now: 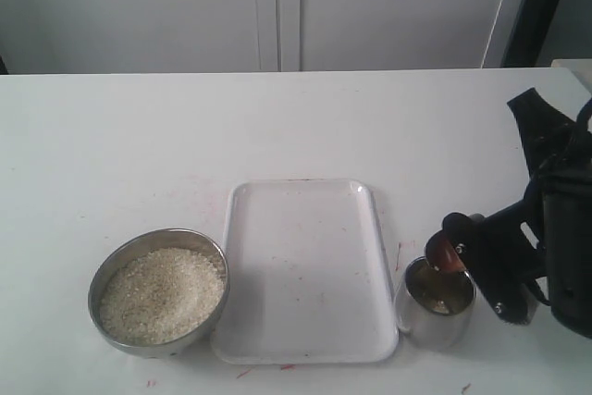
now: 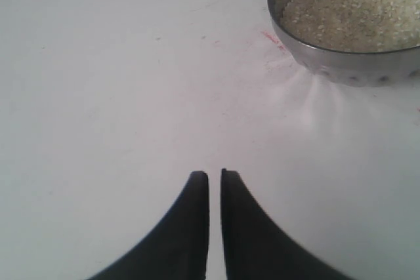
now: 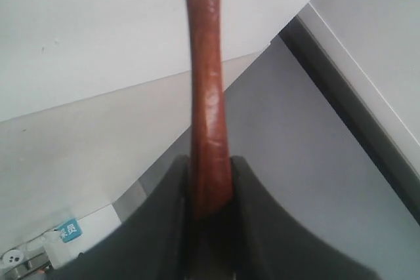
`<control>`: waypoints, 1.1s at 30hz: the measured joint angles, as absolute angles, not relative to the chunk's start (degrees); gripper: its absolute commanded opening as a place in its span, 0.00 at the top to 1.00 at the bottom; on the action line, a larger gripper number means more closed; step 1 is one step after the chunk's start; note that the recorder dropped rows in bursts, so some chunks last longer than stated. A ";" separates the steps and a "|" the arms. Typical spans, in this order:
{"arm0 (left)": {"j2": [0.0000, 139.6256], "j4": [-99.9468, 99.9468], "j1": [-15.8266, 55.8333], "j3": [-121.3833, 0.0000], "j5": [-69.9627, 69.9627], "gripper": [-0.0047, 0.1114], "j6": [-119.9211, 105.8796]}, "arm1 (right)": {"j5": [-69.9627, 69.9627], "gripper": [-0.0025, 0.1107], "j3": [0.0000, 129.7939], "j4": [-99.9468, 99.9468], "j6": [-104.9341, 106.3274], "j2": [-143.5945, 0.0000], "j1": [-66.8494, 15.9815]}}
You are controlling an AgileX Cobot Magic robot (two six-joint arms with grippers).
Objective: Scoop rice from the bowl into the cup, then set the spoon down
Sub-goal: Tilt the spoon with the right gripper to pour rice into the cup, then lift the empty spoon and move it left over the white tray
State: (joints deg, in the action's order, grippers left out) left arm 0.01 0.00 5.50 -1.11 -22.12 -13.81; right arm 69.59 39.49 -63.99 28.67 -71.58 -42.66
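Note:
The steel bowl sits at the front left, full of off-white rice; the left wrist view shows the bowl and its rice too. The small steel cup stands right of the tray, with some rice inside. My right gripper is shut on the reddish-brown spoon, which is tipped over the cup's rim. The spoon handle runs between the right gripper's fingers. My left gripper hangs over bare table short of the bowl, slightly open and empty.
A white rectangular tray lies between bowl and cup. The white table stretches back to a wall of white cabinet doors. The right arm's black body fills the front right corner.

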 measured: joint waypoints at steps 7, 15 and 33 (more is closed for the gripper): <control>0.01 0.00 5.50 -1.11 -22.12 0.84 -13.81 | 69.59 0.98 39.49 -63.65 23.43 -71.58 -42.66; 0.01 0.00 5.50 -1.11 -22.12 0.84 -13.81 | 69.70 0.98 39.62 -56.60 -5.08 -71.58 -42.66; 0.01 0.00 5.50 -1.11 -22.12 0.84 -13.81 | 61.73 0.98 54.26 -16.11 -38.30 -71.71 -42.86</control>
